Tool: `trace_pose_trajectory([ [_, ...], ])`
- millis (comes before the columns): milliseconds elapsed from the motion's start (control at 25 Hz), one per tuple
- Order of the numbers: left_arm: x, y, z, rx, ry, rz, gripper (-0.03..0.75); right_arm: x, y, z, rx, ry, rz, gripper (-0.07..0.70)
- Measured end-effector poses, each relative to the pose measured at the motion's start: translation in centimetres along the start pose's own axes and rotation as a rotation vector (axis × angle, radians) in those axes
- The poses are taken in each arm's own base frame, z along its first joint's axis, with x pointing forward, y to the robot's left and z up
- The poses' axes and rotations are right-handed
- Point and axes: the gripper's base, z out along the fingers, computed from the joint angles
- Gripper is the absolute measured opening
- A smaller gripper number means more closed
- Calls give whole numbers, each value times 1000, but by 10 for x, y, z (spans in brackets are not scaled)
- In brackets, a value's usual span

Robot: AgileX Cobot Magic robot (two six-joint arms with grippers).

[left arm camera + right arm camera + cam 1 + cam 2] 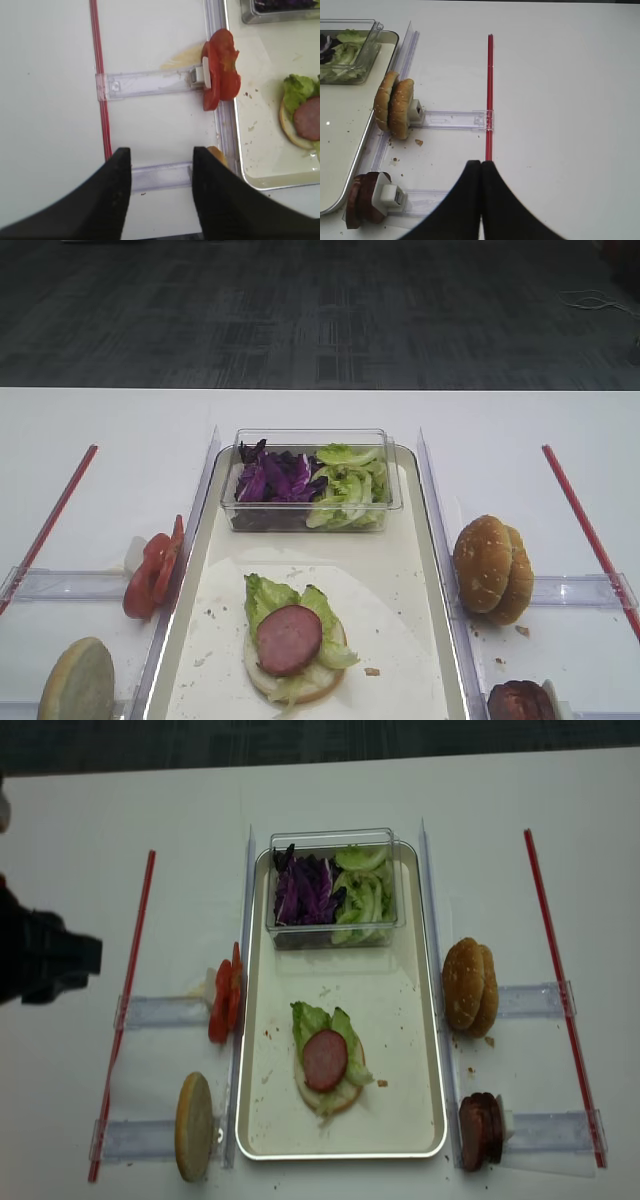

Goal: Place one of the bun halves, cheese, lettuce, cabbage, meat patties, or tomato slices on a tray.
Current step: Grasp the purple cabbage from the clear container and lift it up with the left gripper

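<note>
resting on lettuce [270, 596] and bun [290, 680], round reddish-brown meat patty [289, 639]

In the first high view the bottom edge cuts the meat patties [520, 701] at lower right and the pale bun half [77, 682] at lower left, and neither pincer shows there. The left wrist view crops the clear box of cabbage [280, 5] at its top edge, and the stacked bun with lettuce [298, 90] and a patty at its right edge. In the right wrist view the tray [350, 165] runs off the left side.
</note>
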Motion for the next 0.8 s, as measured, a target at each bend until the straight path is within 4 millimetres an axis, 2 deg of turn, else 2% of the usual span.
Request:
trace_pose_trajectory([
  [440, -99, -8, 15, 0, -2, 9, 307, 0, 0, 0, 0, 0, 0, 8],
  [600, -128, -10, 20, 2, -27, 21, 307, 0, 0, 0, 0, 0, 0, 8],
  [800, -155, -11, 40, 1, -16, 23, 307, 0, 0, 0, 0, 0, 0, 8],
])
